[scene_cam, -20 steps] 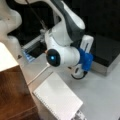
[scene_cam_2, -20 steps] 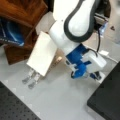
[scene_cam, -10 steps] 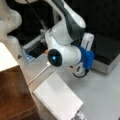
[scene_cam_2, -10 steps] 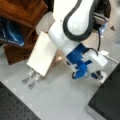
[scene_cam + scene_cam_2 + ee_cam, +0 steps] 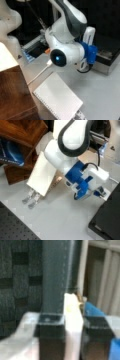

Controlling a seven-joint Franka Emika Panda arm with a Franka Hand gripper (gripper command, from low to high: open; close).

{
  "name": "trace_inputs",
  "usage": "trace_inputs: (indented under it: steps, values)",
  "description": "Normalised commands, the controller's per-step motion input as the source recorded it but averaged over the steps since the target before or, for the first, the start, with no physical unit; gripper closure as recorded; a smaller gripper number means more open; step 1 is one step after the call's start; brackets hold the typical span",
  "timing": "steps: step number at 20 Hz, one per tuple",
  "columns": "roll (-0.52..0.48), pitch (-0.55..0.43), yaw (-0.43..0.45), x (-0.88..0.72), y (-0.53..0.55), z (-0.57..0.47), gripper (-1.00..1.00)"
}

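Two dark fingers (image 5: 26,199) of the gripper (image 5: 30,203) hover well above the table (image 5: 57,220), at 4 o'clock from the blue camera mount (image 5: 78,180). They are slanted, seemingly to clear the wooden shelf (image 5: 22,135). Whether they pinch anything cannot be told.

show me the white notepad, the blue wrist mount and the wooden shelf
white notepad (image 5: 58,98), a front view, middle of its top sheet
blue wrist mount (image 5: 78,178), a front view, its blue body
wooden shelf (image 5: 23,131), a front view, its top board

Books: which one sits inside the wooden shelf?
The blue book, inside the wooden shelf; the white book is outside it.
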Motion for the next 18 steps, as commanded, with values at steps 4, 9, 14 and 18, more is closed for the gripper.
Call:
trace_inputs:
  steps: [4,9,14,18]
  values:
    - [-0.193,-0.108,0.196,-0.12,0.75,0.34,1.00]
    - [-0.200,-0.087,0.145,-0.19,0.72,0.37,1.00]
    - [-0.185,-0.072,0.069,-0.26,0.80,0.42,1.00]
    - [-0.167,-0.067,0.001,-0.33,0.87,0.45,1.00]
